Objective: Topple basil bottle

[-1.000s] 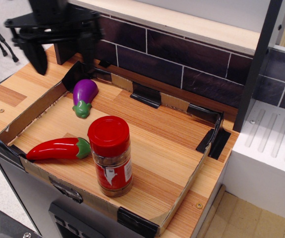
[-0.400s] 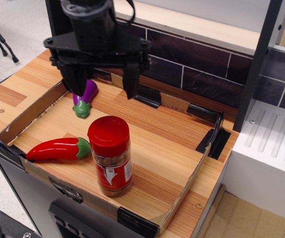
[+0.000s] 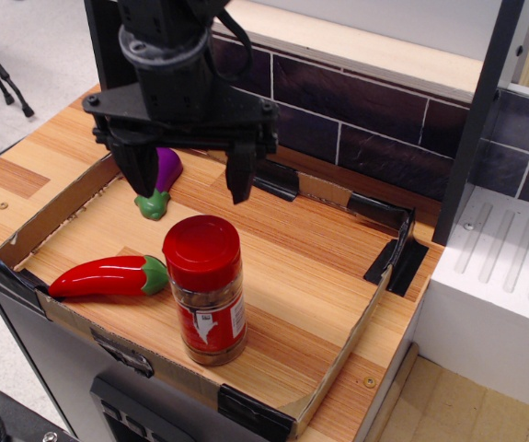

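1. The bottle (image 3: 206, 290) was seen upright near the front edge of the tray (image 3: 342, 345), beside a chili (image 3: 108, 276).
2. The gripper (image 3: 189, 180) was held above and behind it, fingers spread wide, nothing gripped.
3. An eggplant (image 3: 158, 182) was partly hidden behind the left finger.

**Plastic, wood and cardboard on the counter**

The basil bottle (image 3: 207, 293) is clear, smooth plastic with a glossy red lid and a printed paper-like label. The red toy chili pepper (image 3: 108, 276) and purple toy eggplant (image 3: 160, 180) look like shiny moulded plastic. The gripper (image 3: 189, 180) is matt black, its fingers (image 3: 239, 172) dull. The tray (image 3: 62, 210) has raw brown cardboard walls, taped at the corners with black, slightly shiny tape, over a smooth wood-grain countertop (image 3: 11, 184). The dark wall tiles (image 3: 338, 101) are matt.
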You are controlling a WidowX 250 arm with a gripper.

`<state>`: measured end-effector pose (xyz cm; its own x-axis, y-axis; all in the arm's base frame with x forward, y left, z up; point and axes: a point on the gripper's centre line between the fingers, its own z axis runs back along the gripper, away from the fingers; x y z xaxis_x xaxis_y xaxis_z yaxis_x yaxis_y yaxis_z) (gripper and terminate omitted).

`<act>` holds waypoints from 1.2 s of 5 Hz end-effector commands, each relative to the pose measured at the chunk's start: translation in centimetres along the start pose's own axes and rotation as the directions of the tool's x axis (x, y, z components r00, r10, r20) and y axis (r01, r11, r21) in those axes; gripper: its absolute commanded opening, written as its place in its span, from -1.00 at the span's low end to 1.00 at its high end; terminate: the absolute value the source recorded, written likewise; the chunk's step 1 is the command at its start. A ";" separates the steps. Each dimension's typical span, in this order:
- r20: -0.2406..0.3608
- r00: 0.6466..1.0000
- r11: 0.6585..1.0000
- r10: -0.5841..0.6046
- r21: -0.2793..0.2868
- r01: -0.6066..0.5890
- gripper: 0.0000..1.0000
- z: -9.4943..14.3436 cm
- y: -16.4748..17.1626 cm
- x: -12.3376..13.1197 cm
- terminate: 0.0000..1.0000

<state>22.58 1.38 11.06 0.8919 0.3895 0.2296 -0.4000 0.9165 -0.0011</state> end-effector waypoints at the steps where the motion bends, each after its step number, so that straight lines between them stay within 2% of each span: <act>1: -0.019 1.000 1.000 -0.008 0.012 0.008 1.00 -1.0 0.2 -0.5 -1.00; 3: -0.055 0.998 1.000 0.003 0.011 -0.002 1.00 -0.5 0.7 -1.5 -1.00; 6: -0.049 0.998 0.998 -0.046 0.035 0.048 1.00 -1.4 1.3 -3.6 -1.00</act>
<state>19.00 1.19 8.15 0.9214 0.3604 0.1452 -0.3708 0.9273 0.0515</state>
